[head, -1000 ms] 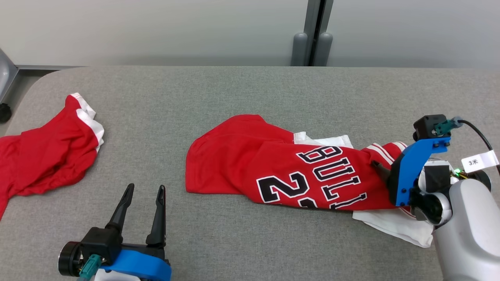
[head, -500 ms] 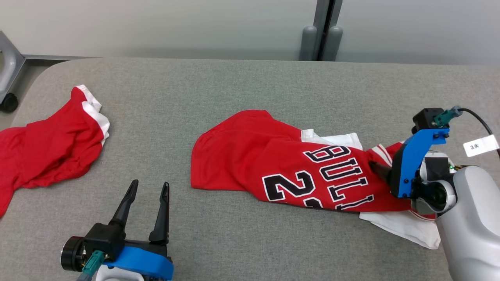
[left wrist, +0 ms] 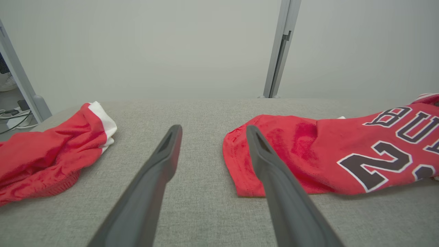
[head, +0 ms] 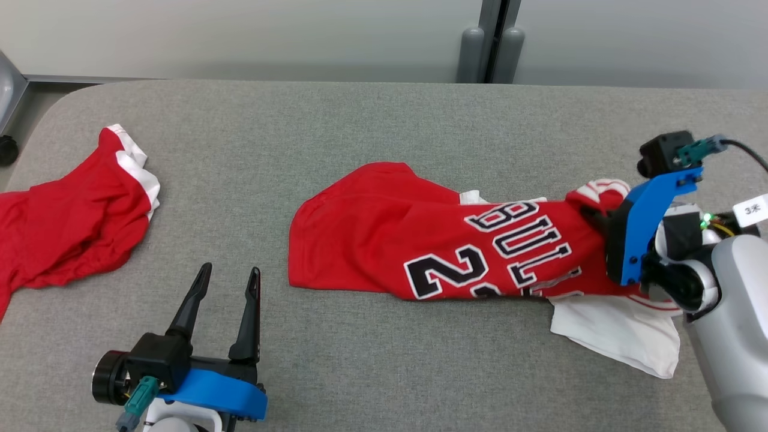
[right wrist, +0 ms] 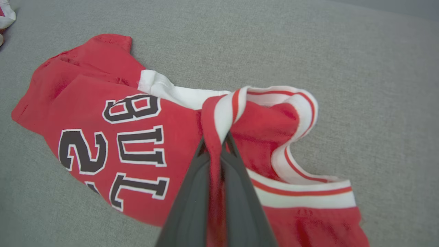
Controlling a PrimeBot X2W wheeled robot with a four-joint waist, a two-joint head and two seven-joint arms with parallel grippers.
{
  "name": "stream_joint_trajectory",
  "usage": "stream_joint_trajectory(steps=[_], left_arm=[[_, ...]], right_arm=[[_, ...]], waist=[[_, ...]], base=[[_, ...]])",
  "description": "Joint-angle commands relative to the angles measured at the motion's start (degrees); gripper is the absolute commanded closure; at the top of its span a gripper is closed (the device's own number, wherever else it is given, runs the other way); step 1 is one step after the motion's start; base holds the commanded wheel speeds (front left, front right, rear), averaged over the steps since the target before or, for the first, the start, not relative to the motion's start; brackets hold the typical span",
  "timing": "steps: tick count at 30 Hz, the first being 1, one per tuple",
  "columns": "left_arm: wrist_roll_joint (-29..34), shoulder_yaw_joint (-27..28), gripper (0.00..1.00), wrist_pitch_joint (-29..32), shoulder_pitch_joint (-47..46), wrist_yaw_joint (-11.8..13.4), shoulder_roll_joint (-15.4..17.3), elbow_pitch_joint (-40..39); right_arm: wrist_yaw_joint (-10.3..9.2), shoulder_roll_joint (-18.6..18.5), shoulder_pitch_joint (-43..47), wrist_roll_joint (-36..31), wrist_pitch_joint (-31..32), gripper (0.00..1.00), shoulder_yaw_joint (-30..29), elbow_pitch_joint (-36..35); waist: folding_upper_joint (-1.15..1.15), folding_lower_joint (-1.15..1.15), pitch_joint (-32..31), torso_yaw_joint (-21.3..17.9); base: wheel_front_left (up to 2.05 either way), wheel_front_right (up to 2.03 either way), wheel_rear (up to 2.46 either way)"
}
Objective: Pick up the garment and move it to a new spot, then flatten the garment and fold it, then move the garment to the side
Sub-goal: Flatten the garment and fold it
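While the right gripper (right wrist: pixel 215 145) is pinching the striped trim of the red Bulls jersey (head: pixel 414 240) at the frame's right, the jersey is lying lengthwise leftward across the grey table (head: pixel 360 132), its free end sitting nearer the spread, empty left gripper (head: pixel 230 271).

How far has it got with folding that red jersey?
Just starting. Done: the right end effector is shut on the striped edge of the red jersey. In hand: picking it up, the edge bunched upward. Left: moving, flattening, folding and setting aside; the left end effector hovers open.
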Motion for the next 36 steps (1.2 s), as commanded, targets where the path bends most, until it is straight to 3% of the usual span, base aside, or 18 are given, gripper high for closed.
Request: stream_joint_trajectory(steps=[1, 8, 19, 20, 29, 36], left_arm=[[0.13, 0.11, 0.0, -0.15, -0.92, 0.01, 0.01, -0.22], [0.46, -0.29, 0.0, -0.15, -1.7, -0.24, -0.15, -1.08], [0.95, -2.21, 0.0, -0.15, -4.64, -1.09, -1.35, -0.96], [0.97, -2.25, 0.0, -0.15, -4.8, -1.17, -1.43, -0.88], [1.19, -1.87, 0.0, -0.15, -4.25, -1.28, -2.13, -0.03], [1.26, -0.93, 0.0, -0.15, -1.51, -0.95, -1.4, 0.39]], right_arm=[[0.01, -0.55, -0.85, -0.4, -0.53, 1.0, -0.09, -0.34], [0.01, 1.62, -6.28, -3.97, -9.4, 1.0, -2.6, 1.26], [0.01, 3.61, -18.44, -10.15, -24.34, 1.0, -5.83, 13.87], [0.01, 3.8, -19.11, -10.68, -25.64, 0.01, -5.8, 15.11], [0.01, 3.21, -18.7, -12.24, -37.07, 0.0, -4.91, 22.27], [0.01, 4.41, -11.19, -8.57, -44.97, 0.0, -1.64, 19.42]], waist=[[0.0, 0.0, 0.0, -0.03], [0.0, 0.0, 1.34, 0.15], [0.0, 0.0, 4.96, 4.13], [0.0, 0.0, 5.1, 4.33], [0.0, 0.0, 3.53, 3.91], [0.0, 0.0, -1.0, 0.47]], base=[[0.0, 0.0, 0.0], [0.0, 0.0, 0.0], [0.0, 0.0, 0.0], [0.0, 0.0, 0.0], [0.0, 0.0, 0.0], [0.0, 0.0, 0.0]])
